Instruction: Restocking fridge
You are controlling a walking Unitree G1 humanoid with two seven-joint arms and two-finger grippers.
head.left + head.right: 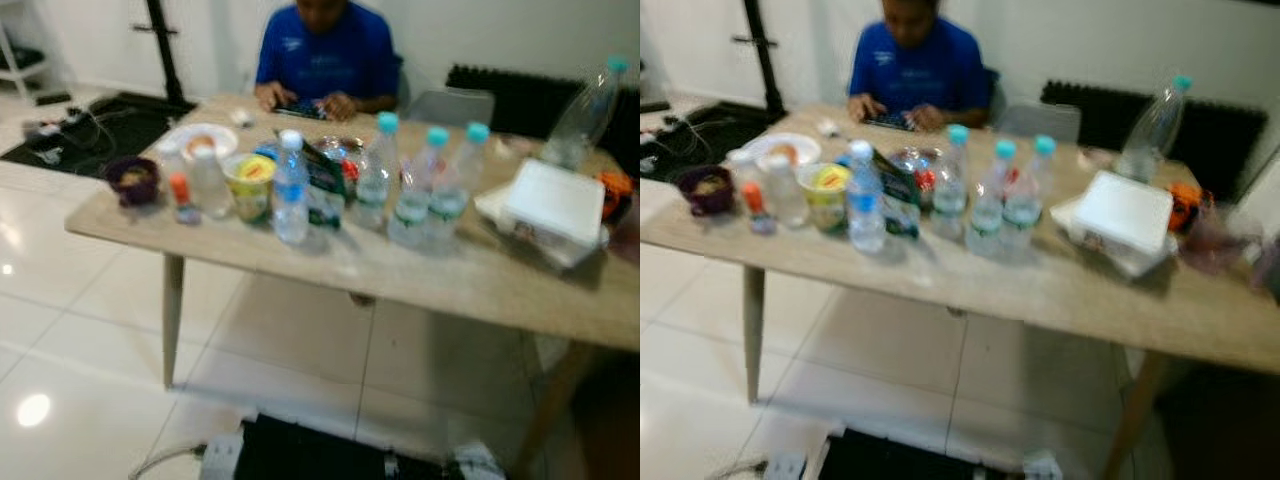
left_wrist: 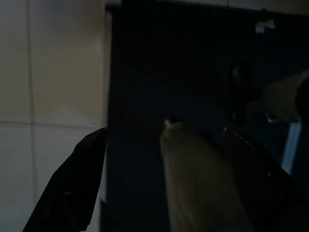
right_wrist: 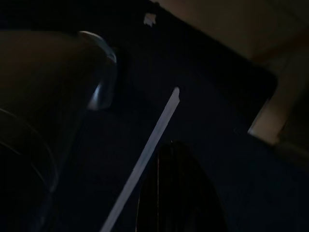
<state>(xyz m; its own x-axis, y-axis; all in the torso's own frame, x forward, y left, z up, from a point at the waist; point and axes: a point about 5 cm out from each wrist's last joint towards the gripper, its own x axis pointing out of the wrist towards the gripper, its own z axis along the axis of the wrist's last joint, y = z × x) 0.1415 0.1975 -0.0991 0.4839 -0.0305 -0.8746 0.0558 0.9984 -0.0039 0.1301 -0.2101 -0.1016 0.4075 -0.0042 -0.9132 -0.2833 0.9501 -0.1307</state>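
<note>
Left eye view: the table [image 1: 480,285] carried the stock waiting to go to the fridge, drawn up in a loose row nearer its front edge, probably so it could be reached from the robot's side.
Blue-capped bottle [image 1: 291,188]: stood upright closest to the front edge, a likely first pick, though that was only my judgement.
Three teal-capped bottles [image 1: 428,190]: stood upright and close together toward the middle of the table, their labels blurred.
Yellow cup [image 1: 250,185]: sat just beside the blue-capped bottle, toward the left end.
Dark bowl [image 1: 132,178]: rested at the front left corner.
White box [image 1: 553,203]: lay closed near the right end, apart from the drinks.
Person [image 1: 327,55]: sat at the far edge, hands on something flat, well clear of the bottles.
Right eye view: the same table, with a large bottle [image 1: 1153,125] leaning near the far right corner; the fridge could not be made out.
Left wrist view: the left gripper [image 2: 169,169] hung in shade over pale floor tiles [image 2: 53,72] and something dark; its two black fingers [image 2: 72,183] were spread apart with nothing held between them.
Right wrist view: very dark; the right gripper [image 3: 176,193] showed as one black shape, and I cannot tell whether it was spread or closed.
</note>
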